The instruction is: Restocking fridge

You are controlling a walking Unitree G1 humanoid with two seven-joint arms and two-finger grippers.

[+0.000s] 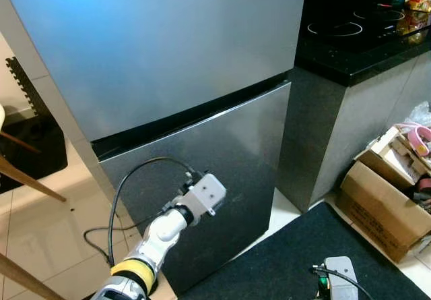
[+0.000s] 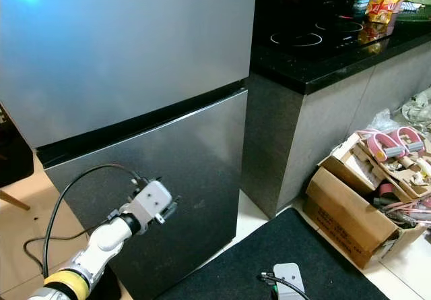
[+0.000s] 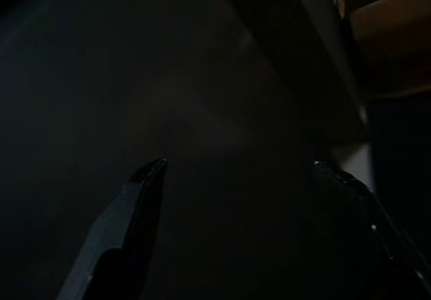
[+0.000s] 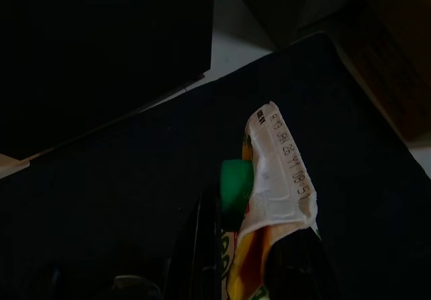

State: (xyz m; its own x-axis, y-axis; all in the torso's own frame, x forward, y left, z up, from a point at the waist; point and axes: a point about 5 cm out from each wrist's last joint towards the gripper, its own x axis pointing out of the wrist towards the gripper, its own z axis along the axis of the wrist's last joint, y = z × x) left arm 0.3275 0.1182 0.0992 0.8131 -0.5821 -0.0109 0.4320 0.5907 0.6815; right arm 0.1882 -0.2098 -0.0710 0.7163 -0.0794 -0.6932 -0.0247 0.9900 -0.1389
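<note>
The right gripper (image 4: 249, 273) hangs low over the black mat (image 1: 283, 259), its fingers clamped on a carton (image 4: 273, 199) with a green cap (image 4: 236, 192) and a white, date-stamped top seam. In the eye views only the grey wrist housing of this arm shows at the bottom edge, above the mat.

The left gripper (image 3: 236, 178) is raised toward the lower door (image 1: 222, 178) of the fridge (image 1: 168, 50). Its two fingers (image 3: 135, 205) stand well apart, pointing at the dark door face; whether they touch it cannot be told. From the head, the white left arm (image 1: 165, 229) with its yellow band reaches up from the bottom left, a black cable (image 1: 121, 192) looping from the wrist down to the tiled floor (image 1: 47, 232).

The fridge is grey, both doors shut, with a dark gap between upper and lower door. Wooden legs (image 1: 27, 178) slant in at the far left.

Right of the fridge stands a table (image 2: 316, 71) with a black top, a hob (image 2: 303, 37) set into it and a yellow snack bag (image 2: 382, 0) at its back. On the floor beside the table's dark side panel sits an open cardboard box (image 2: 350, 212) stuffed with odds and ends, among them pink hangers (image 2: 390, 141).
</note>
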